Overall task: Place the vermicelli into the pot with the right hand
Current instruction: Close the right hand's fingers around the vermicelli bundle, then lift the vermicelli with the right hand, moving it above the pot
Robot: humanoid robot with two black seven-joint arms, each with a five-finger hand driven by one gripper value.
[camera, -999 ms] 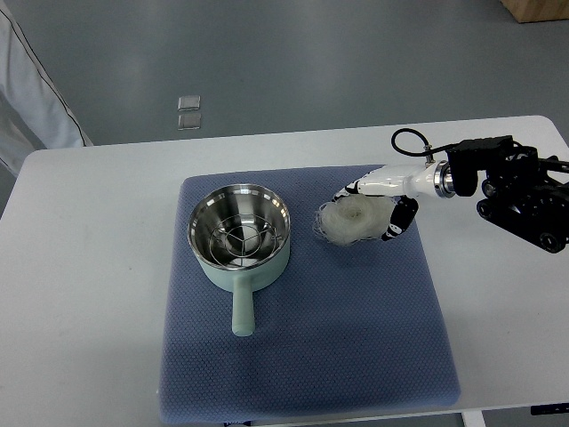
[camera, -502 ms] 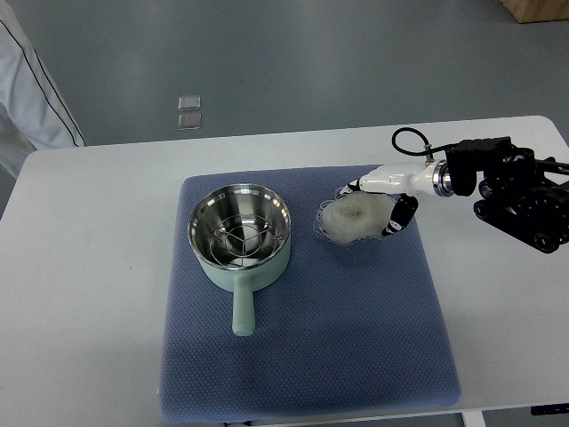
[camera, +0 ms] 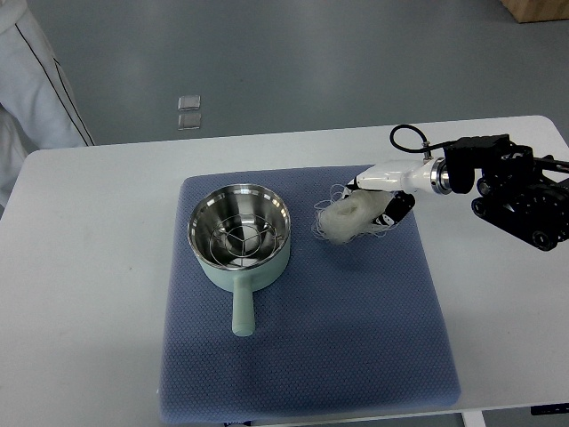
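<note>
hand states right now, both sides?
Left hand: not in view.
Right hand: closed on the vermicelli, over the blue mat to the right of the pot.

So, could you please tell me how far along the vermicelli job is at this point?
Done: the right hand has closed around the vermicelli, which looks tilted on the blue mat. In hand: the grasp and the start of a lift. Left: carrying it left to the pot, which holds only its wire rack, and releasing it.
</note>
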